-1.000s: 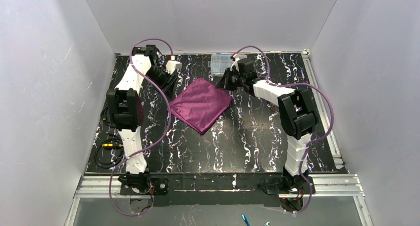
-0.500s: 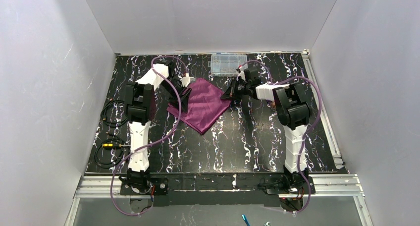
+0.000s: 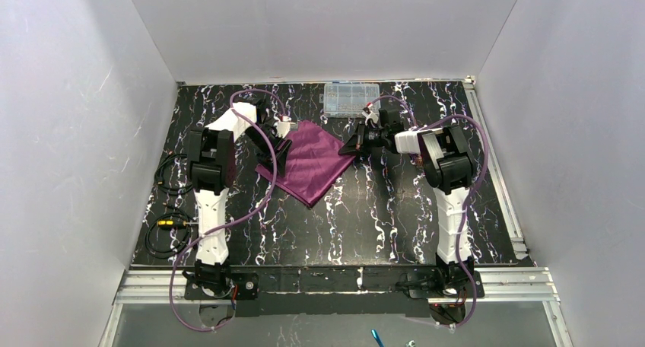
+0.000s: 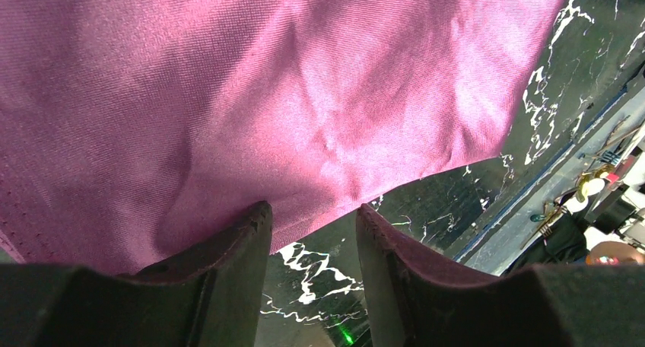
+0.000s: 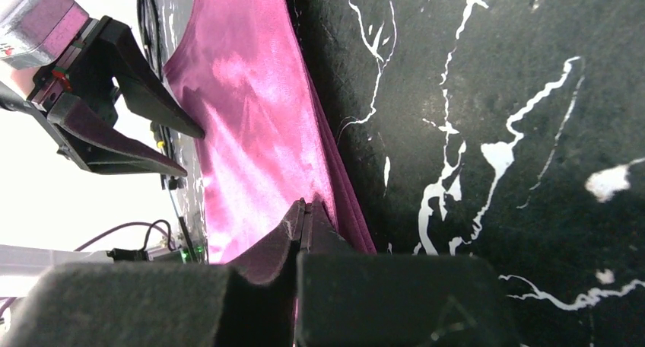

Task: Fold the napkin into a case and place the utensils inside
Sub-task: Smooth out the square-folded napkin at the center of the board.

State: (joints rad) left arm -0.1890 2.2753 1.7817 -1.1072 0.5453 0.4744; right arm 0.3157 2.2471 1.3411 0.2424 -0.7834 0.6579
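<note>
Near the bases, both arms rise and fold inward over the black marbled table (image 3: 380,225). Mid-table the napkin (image 3: 310,163) lies flat, set as a diamond. From above the grippers are too small to read, but the wrist views settle them. The left gripper (image 4: 313,210) is at the napkin's left side with its fingers apart. The cloth's edge crosses the gap between them and nothing is clamped. The right gripper (image 5: 306,206) has its fingers pressed together on the napkin's right corner. At the far edge a clear box (image 3: 350,98) holds small items I cannot make out.
</note>
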